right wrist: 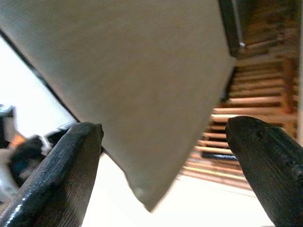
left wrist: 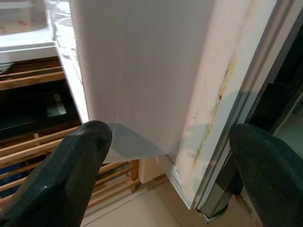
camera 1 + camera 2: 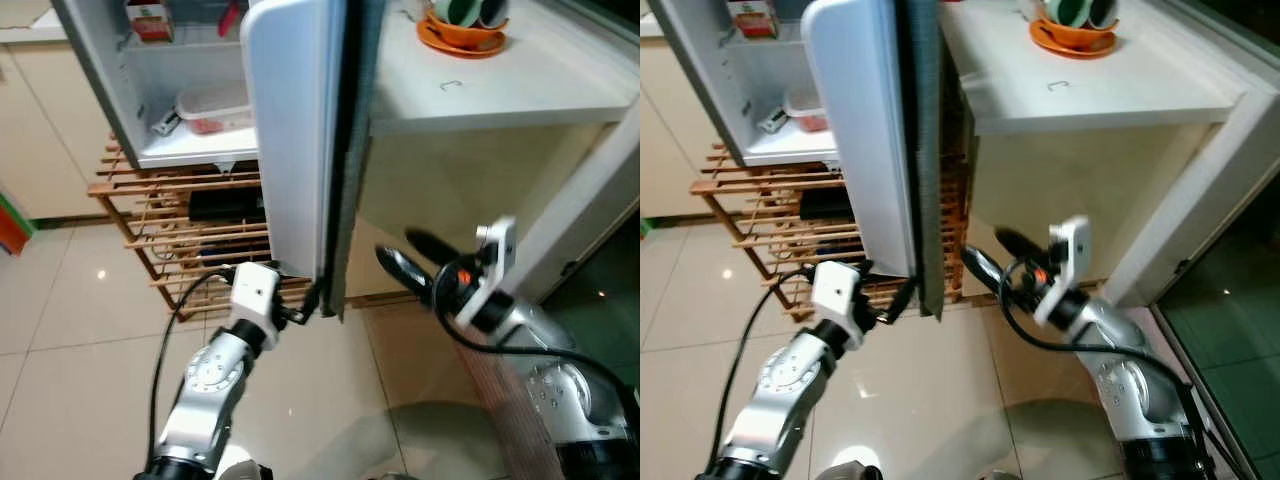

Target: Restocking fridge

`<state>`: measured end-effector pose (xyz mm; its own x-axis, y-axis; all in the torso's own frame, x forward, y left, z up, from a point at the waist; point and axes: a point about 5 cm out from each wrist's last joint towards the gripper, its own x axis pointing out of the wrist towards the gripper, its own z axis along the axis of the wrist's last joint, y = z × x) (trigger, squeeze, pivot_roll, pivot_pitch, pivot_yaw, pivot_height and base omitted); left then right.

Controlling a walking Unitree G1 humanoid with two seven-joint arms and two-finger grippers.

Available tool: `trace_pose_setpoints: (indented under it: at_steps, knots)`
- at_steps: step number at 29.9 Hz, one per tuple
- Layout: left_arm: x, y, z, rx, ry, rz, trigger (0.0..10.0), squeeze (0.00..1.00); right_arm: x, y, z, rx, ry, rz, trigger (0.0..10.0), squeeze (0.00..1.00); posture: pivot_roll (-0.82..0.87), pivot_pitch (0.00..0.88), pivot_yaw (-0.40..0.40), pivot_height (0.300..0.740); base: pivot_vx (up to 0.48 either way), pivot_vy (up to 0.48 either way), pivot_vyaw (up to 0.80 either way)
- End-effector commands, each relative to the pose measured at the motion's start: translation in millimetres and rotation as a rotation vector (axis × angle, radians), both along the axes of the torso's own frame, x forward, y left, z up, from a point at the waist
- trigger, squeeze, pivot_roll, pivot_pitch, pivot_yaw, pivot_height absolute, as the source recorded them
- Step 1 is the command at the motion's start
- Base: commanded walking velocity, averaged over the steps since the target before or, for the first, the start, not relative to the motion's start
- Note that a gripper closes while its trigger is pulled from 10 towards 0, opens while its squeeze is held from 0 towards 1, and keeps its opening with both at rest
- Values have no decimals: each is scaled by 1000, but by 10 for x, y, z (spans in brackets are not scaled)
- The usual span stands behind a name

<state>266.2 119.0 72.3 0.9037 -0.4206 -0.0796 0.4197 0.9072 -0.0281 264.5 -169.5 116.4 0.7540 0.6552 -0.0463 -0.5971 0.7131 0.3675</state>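
The small white fridge (image 3: pixel 165 110) stands on a wooden rack (image 3: pixel 165 235) with its door (image 3: pixel 295 130) swung wide toward me. Inside are a clear lidded box (image 3: pixel 212 108) of red food and a red-and-white carton (image 3: pixel 150 20). My left gripper (image 3: pixel 305 310) is open at the door's bottom corner; in the left wrist view its fingers (image 2: pixel 71 175) straddle the door's lower edge (image 2: pixel 142 71). My right gripper (image 3: pixel 400 258) is open, just right of the door's edge, pointing at it. The right wrist view looks between its fingers (image 1: pixel 61 170) at the door's bottom corner (image 1: pixel 132 85).
A white counter (image 3: pixel 520 85) rises on the right and carries an orange plate with cups (image 3: pixel 462 30). A black object lies in the rack (image 3: pixel 225 205). Pale tiled floor (image 3: pixel 80 340) spreads below. A dark glass panel (image 3: pixel 600 290) stands far right.
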Motion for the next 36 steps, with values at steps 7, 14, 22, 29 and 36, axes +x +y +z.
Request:
trace_pose_setpoints:
  at_steps: [7,14,22,29,36]
  knots:
    - [18,-23,-4,9,6,-4,10000,0,15,-68,-138,-42,43,-49,10000,0,-92,33,0,740,0,0,0]
    - [-18,384,-331,151,100,99,10000,0,101,-45,-186,-71,35,-79,10000,0,-88,36,1,740,0,0,0]
    - [-107,678,-738,264,261,185,10000,0,230,-77,-122,-99,-6,-103,10000,0,-95,36,-13,740,0,0,0]
    - [-289,739,-1091,362,461,180,10000,0,357,-24,-7,-82,-50,-124,10000,0,-104,40,-20,740,0,0,0]
    - [-536,678,-1350,488,607,120,10000,0,620,387,185,-21,-107,-62,10000,0,-151,62,-15,740,0,0,0]
